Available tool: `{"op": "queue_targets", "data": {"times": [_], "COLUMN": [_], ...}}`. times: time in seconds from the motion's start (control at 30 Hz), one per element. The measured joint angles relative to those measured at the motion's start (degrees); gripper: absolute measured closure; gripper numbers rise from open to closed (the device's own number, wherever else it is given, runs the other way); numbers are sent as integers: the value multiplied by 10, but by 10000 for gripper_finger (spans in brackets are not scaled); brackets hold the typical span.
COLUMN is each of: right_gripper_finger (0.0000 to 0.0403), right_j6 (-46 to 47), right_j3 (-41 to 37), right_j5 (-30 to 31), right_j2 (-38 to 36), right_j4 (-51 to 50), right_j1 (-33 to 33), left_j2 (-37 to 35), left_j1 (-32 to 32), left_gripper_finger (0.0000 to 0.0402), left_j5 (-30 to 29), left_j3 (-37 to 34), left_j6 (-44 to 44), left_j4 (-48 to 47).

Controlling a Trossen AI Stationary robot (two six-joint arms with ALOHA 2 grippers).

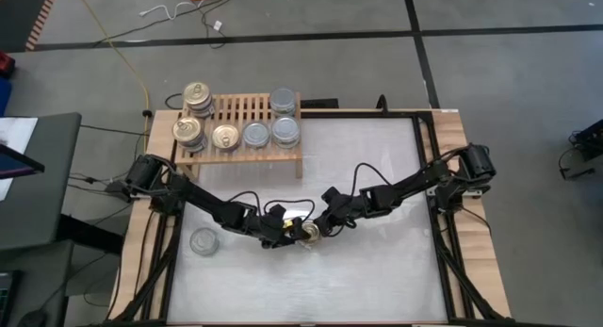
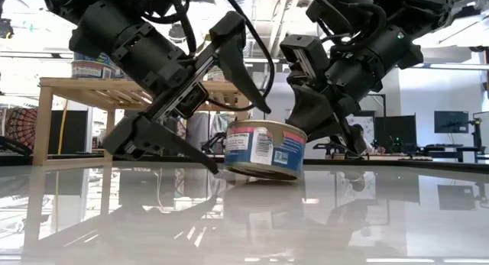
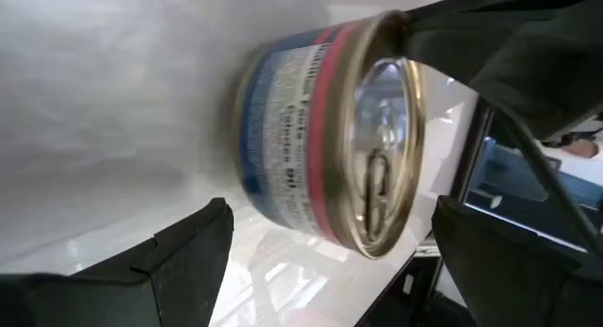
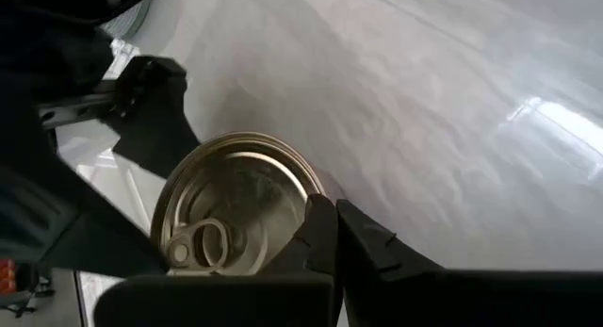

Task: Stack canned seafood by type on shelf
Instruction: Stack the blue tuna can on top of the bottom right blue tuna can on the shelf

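A small round can (image 2: 263,150) with a gold pull-tab top (image 4: 236,204) and a blue, red and white label sits near the table's middle, slightly tilted. My left gripper (image 1: 283,228) is open, one finger (image 3: 179,261) on either side of the can and apart from it. My right gripper (image 4: 330,233) is shut at the can's right-hand rim. The light-wood shelf (image 1: 240,157) stands at the far left. It bears gold-topped cans (image 1: 197,96) on its left part and silver-topped cans (image 1: 284,129) on its right part. My right gripper touches the rim of the can's gold top (image 4: 316,197) with its shut fingertips, on the side toward the table's right edge. The fingers slant down from the right. The can stays on the table, a little tilted.
One loose silver-topped can (image 1: 203,241) stands on the white table near its left edge, close to my left arm. The table's right half and near part are bare white surface (image 1: 377,280). Dark frame rails (image 1: 443,252) run along the table's sides.
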Motion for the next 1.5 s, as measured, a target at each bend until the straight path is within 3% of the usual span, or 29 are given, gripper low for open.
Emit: {"op": "queue_targets", "data": {"times": [1.17,1.3,1.5], "right_gripper_finger": [375,375,374], "right_j6": [-9,-9,-9], "right_j3": [-1,-1,-1], "right_j5": [0,0,-1], "right_j2": [0,0,0], "right_j4": [-1,-1,-2], "right_j1": [11,11,11], "left_j2": [25,25,25], "left_j1": [-5,-4,-4], "left_gripper_finger": [59,88,166], "left_j5": [-39,-39,-36], "left_j3": [3,3,2], "left_j6": [-11,-11,-6], "left_j4": [26,26,24]}}
